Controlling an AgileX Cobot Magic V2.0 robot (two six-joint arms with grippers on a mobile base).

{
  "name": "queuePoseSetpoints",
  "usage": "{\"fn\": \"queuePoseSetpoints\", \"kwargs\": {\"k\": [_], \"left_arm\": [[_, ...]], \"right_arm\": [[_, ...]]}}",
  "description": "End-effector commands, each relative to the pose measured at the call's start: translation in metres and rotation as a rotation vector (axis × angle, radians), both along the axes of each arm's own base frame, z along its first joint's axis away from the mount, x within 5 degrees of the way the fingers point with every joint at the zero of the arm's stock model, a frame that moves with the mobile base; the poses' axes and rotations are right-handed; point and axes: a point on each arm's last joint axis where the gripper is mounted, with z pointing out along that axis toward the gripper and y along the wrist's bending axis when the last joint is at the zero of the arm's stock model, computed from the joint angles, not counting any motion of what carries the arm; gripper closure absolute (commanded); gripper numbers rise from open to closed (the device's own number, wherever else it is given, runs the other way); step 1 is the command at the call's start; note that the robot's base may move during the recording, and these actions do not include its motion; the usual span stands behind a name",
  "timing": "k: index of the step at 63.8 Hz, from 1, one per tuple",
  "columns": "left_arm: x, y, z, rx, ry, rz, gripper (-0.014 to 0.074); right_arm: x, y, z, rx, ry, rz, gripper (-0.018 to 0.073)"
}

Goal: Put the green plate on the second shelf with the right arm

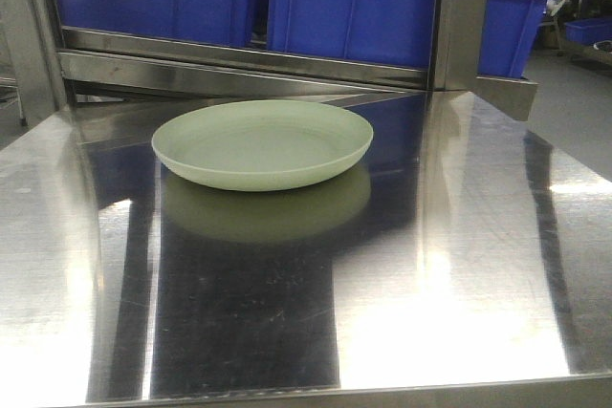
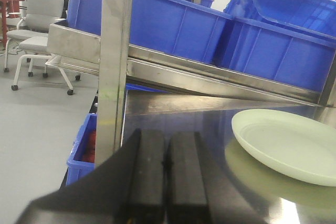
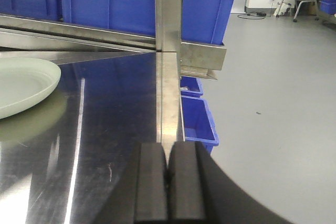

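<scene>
We are seeing the right black two-finger end effector (image 3: 168, 182) hovering low over the stainless-steel worktop (image 1: 459, 265). It is pointing level at a steel shelf post (image 3: 168, 24), with its fingers pressed together and holding nothing. The left end effector (image 2: 167, 177) is posing likewise, its fingers also pressed together. One round pale-green plate (image 1: 262, 144) is resting on the worktop between them. At least three blue plastic crates (image 1: 349, 7) are standing on the shelf behind.

In the front view we find the plate (image 1: 262, 143) resting on the tabletop (image 1: 459, 265), just above the frame's centre. Behind it, along the top edge, bins (image 1: 354, 7) stand side by side on a shelf (image 1: 239, 69). An upright post (image 1: 462, 16) rises at upper right. In the right wrist view the plate lies at the left edge and the post at centre.
</scene>
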Motion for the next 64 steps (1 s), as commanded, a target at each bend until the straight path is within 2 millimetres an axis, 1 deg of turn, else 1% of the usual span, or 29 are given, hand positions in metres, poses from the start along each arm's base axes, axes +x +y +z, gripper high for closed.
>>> {"fn": "queuePoseSetpoints", "kwargs": {"k": [1, 4, 11, 18, 26, 30, 38, 43, 45, 47, 50, 55, 58, 60, 64], "left_arm": [[0.0, 0.0, -0.005, -0.017, -0.063, -0.001, 0.0466], [0.0, 0.0, -0.005, -0.017, -0.063, -0.001, 0.0466], [0.0, 0.0, -0.005, -0.017, -0.063, -0.001, 0.0466], [0.0, 0.0, -0.005, -0.017, -0.063, -0.001, 0.0466], [0.0, 0.0, -0.005, -0.017, -0.063, -0.001, 0.0466], [0.0, 0.0, -0.005, -0.017, -0.063, -0.001, 0.0466], [0.0, 0.0, -0.005, -0.017, -0.063, -0.001, 0.0466], [0.0, 0.0, -0.005, -0.017, -0.063, -0.001, 0.0466], [0.0, 0.0, -0.005, -0.017, -0.063, -0.001, 0.0466], [0.0, 0.0, -0.005, -0.017, -0.063, -0.001, 0.0466], [0.0, 0.0, -0.005, -0.017, -0.063, -0.001, 0.0466], [0.0, 0.0, -0.005, -0.017, -0.063, -0.001, 0.0466], [0.0, 0.0, -0.005, -0.017, -0.063, -0.001, 0.0466], [0.0, 0.0, -0.005, -0.017, -0.063, -0.001, 0.0466], [0.0, 0.0, -0.005, -0.017, -0.063, -0.001, 0.0466]], "right_arm": [[0.0, 0.0, 0.015, -0.002, -0.102, -0.003, 0.0512], [0.0, 0.0, 0.015, -0.002, -0.102, -0.003, 0.0512], [-0.001, 0.0, 0.022, 0.003, -0.179, -0.005, 0.0512], [-0.005, -0.001, 0.038, 0.026, -0.363, -0.007, 0.0512], [-0.011, -0.002, 0.054, 0.152, -0.539, 0.015, 0.0512], [-0.014, -0.002, 0.062, 0.241, -0.568, 0.041, 0.0508], [-0.01, 0.0, 0.083, 0.348, -0.419, 0.068, 0.0504], [-0.008, 0.0, 0.107, 0.348, -0.373, 0.063, 0.0504], [-0.007, 0.0, 0.115, 0.345, -0.372, 0.062, 0.0504], [-0.005, 0.001, 0.128, 0.341, -0.375, 0.063, 0.0504], [-0.001, 0.001, 0.141, 0.337, -0.376, 0.064, 0.0504], [0.016, 0.003, 0.16, 0.338, -0.307, 0.067, 0.0504], [0.033, 0.006, 0.166, 0.335, -0.204, 0.073, 0.0504], [0.041, 0.009, 0.173, 0.334, -0.16, 0.083, 0.0504], [0.061, 0.018, 0.18, 0.326, -0.055, 0.116, 0.0504]]}}
